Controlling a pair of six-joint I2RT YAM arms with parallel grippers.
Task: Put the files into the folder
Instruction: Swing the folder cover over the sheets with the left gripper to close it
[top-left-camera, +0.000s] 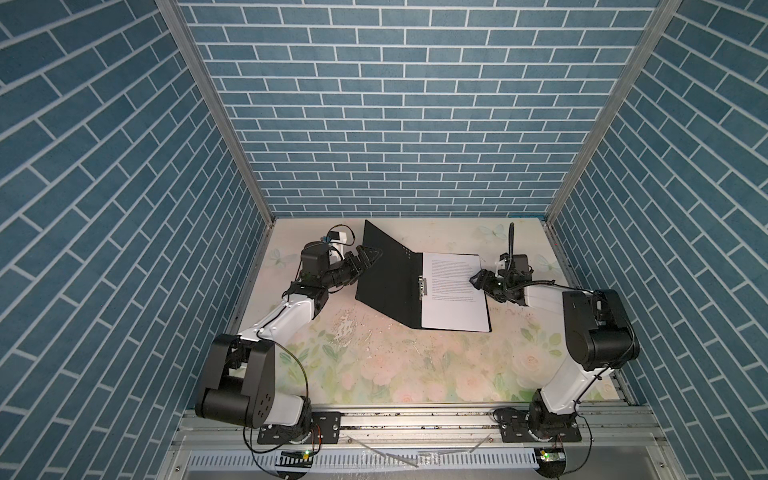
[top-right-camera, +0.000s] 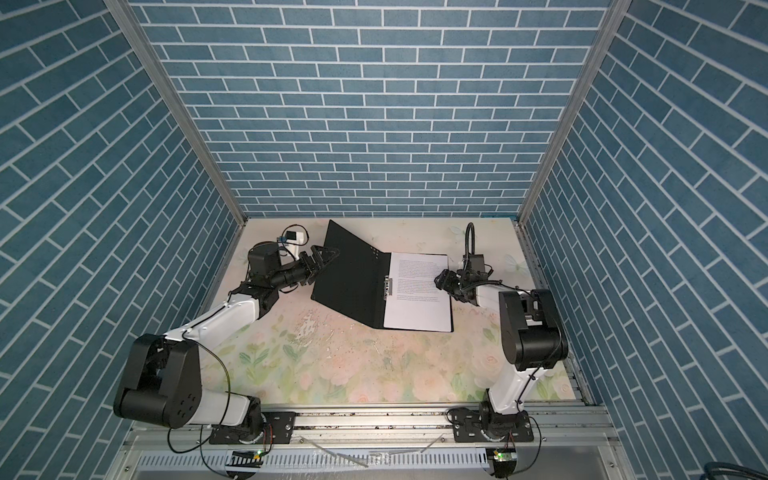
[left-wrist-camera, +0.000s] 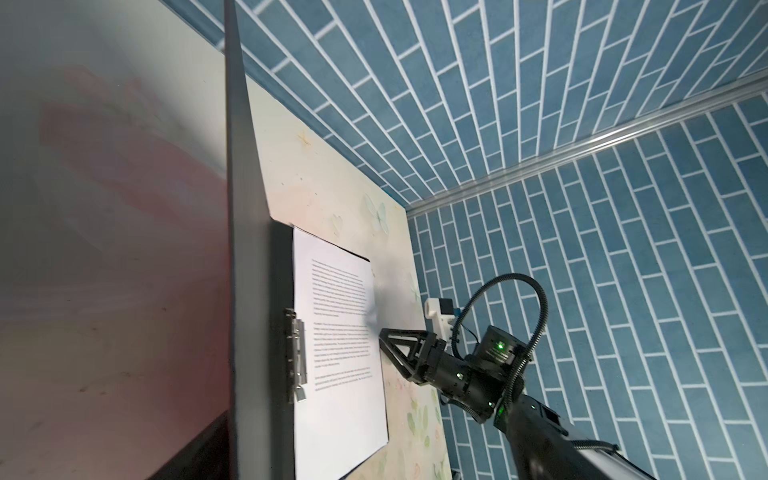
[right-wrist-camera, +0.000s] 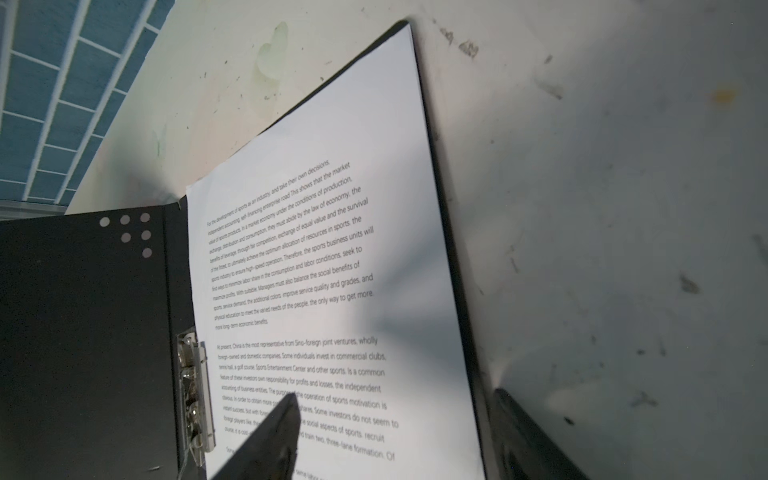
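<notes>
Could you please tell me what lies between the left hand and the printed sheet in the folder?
The folder itself: its raised cover and its metal clip, shown in both top views.

The left arm (top-left-camera: 282, 320) and right arm (top-left-camera: 559, 388) share white link shells, bulky black joint housings and thin black cables (top-left-camera: 306, 371). A ribbed black conduit (left-wrist-camera: 543, 316) loops at the right wrist, near a green light (left-wrist-camera: 501, 344). The left end effector (top-left-camera: 368, 259) and right end effector (top-left-camera: 474, 281) have black triangular truss fingers (left-wrist-camera: 403, 331). Black base plates (top-left-camera: 328, 430), at 7 and 5 o'clock, carry silver screws (top-left-camera: 334, 427)
</notes>
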